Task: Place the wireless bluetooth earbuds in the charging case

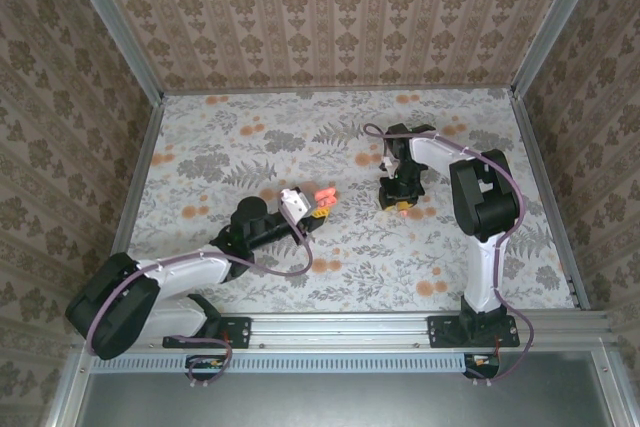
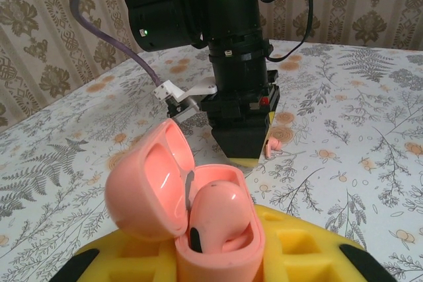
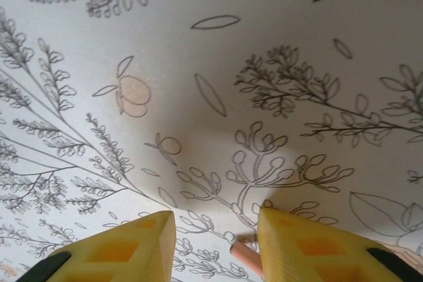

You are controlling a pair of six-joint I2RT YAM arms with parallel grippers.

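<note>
Wireless bluetooth earbuds (image 3: 243,255): one pink earbud (image 2: 272,147) is lying on the floral table (image 1: 230,147), at the foot of the right gripper (image 1: 398,202).

Top view: the left arm (image 1: 180,272) is reaching from 7 o'clock toward the table's middle. The right arm (image 1: 480,207) is bending over from 5 o'clock and pointing its gripper straight down. The right gripper is sitting at 3 o'clock of the left gripper (image 1: 315,209), near it but apart.

The left gripper is clamping the pink charging case (image 2: 221,259) between its yellow fingers (image 2: 304,242). The lid (image 2: 149,189) is standing open, tilting toward 10 o'clock in the left wrist view. A rounded pink shape (image 2: 221,212) is sitting in the case's base; it is the second earbud.

The right gripper's jaws are standing apart, gripping nothing, tips close to the table. In the right wrist view the earbud's stem is showing at 6 o'clock, just beside the inner edge of the 5 o'clock finger; contact cannot be told.
</note>
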